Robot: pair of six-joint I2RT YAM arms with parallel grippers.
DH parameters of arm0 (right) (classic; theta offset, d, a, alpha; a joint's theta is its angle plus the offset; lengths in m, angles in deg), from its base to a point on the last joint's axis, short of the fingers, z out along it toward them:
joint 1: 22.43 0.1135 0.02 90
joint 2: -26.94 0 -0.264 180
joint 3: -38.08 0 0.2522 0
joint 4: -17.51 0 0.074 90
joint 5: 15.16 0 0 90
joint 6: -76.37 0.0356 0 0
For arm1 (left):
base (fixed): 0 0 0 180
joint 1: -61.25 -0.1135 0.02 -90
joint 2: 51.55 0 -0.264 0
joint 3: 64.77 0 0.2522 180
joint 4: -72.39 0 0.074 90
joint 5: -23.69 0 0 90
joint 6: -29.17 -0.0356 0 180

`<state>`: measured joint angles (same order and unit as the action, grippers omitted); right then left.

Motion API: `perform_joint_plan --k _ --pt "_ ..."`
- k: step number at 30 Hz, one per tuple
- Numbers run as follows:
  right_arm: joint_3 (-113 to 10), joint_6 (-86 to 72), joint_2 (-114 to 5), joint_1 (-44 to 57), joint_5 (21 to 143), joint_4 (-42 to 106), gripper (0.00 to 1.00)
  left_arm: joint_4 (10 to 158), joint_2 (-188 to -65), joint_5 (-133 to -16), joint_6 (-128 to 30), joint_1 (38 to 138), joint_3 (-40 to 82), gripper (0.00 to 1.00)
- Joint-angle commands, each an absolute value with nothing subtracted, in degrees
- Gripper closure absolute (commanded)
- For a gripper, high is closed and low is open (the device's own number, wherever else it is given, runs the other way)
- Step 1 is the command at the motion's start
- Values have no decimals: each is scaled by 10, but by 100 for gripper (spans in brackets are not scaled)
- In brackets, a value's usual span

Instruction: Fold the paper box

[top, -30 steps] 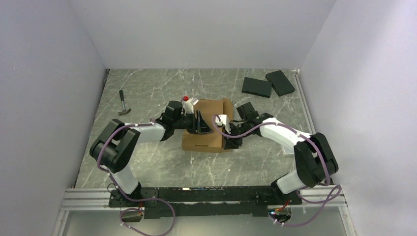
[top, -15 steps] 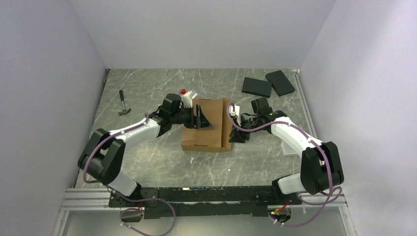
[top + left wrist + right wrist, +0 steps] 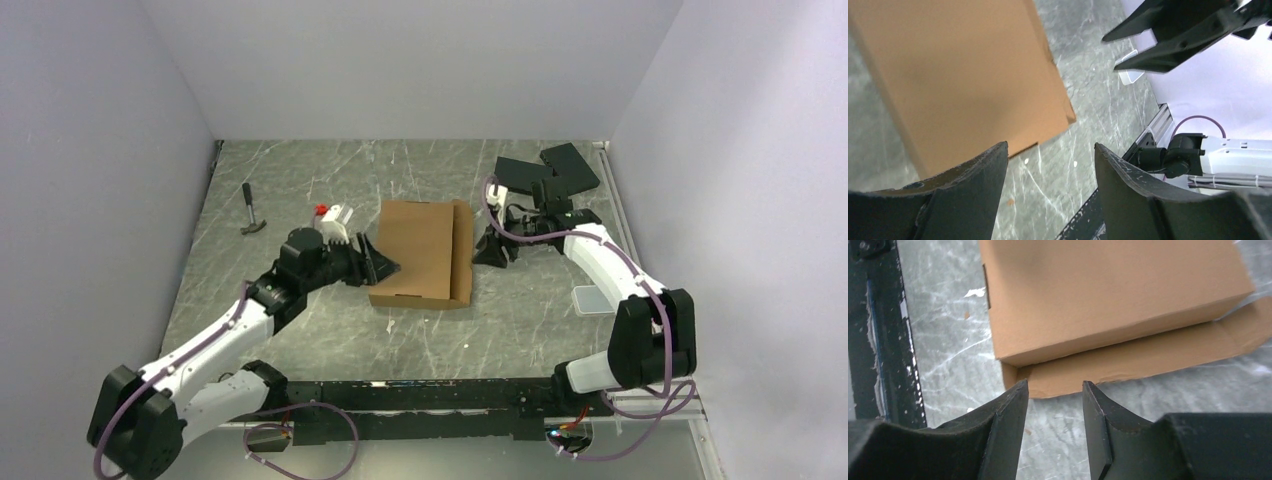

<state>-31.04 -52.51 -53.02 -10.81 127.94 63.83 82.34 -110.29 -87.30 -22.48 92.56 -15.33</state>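
Lying in the middle of the desk (image 3: 300,180), the paper box (image 3: 420,250) is looking nearly shut, but one flap (image 3: 1148,357) is sticking out flat, waiting for tucking. The left fingers (image 3: 973,185) and right fingers (image 3: 1008,415) are standing apart, holding nothing.

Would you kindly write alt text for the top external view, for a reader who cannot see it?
A brown paper box lies closed on the grey marbled table, one flap sticking out flat along its right side. The left gripper and right gripper flank it, both open and holding nothing. A hammer lies far left.
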Motion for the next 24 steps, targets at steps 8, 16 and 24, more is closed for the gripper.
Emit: perform_joint_plan --k 8,16,24 --pt "-455 -413 -632 -131 1340 581 48 771 -1002 -815 10 923 -306 37" --pt "-549 -327 -733 -131 1322 563 44 713 -1044 -820 47 928 -314 45" --pt "-629 -238 -828 -131 1309 533 44 661 -1121 -829 59 929 -311 57"
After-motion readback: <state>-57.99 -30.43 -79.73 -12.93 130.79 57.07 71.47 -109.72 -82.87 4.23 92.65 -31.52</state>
